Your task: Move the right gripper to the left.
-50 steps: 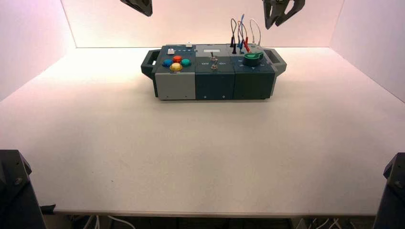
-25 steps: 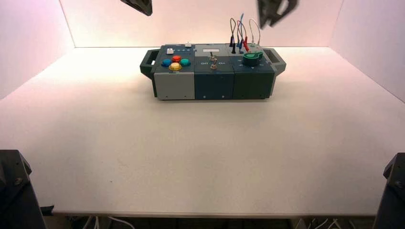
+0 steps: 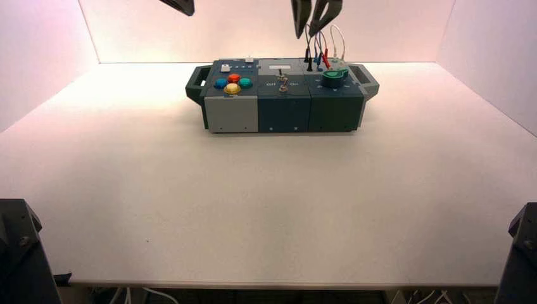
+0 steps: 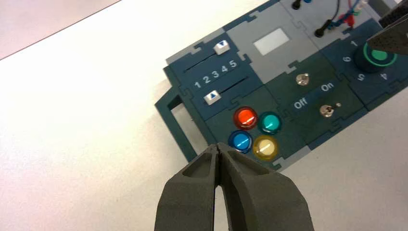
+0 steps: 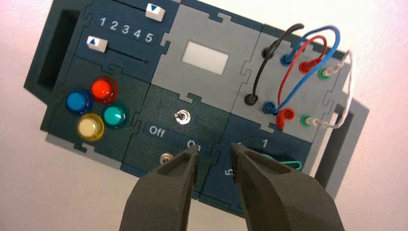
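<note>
White tabletop (image 3: 266,202) fills most of the high view, walled by pale panels on three sides, and a long dark teal and grey plastic box (image 3: 282,95) with a handle at each end stands in the upper middle of the frame.

At the top edge, just right of centre, hangs the right gripper (image 3: 314,26), a black claw with two long tapered fingers pointing down in a narrow V. It sits above the box's middle-to-right part, close to the looped wires (image 3: 322,45) that rise from the box's far right section. Its fingers stand slightly apart with nothing between them. In the right wrist view the same gripper (image 5: 212,150) shows in the lower centre of the frame, its tips over the seam between the toggle switch panel lettered "Off" and "On" and the green knob (image 5: 284,166) with numbers around it.

The left gripper (image 3: 178,6) shows only as a slanted black wedge tip at the upper left of the high view, above and behind the box's left end. In the left wrist view its fingers (image 4: 219,147) meet at the tips, closed on nothing, over the box's near edge beside the four round buttons, red (image 4: 246,117), green (image 4: 270,123), blue (image 4: 239,141) and yellow (image 4: 264,147).
</note>
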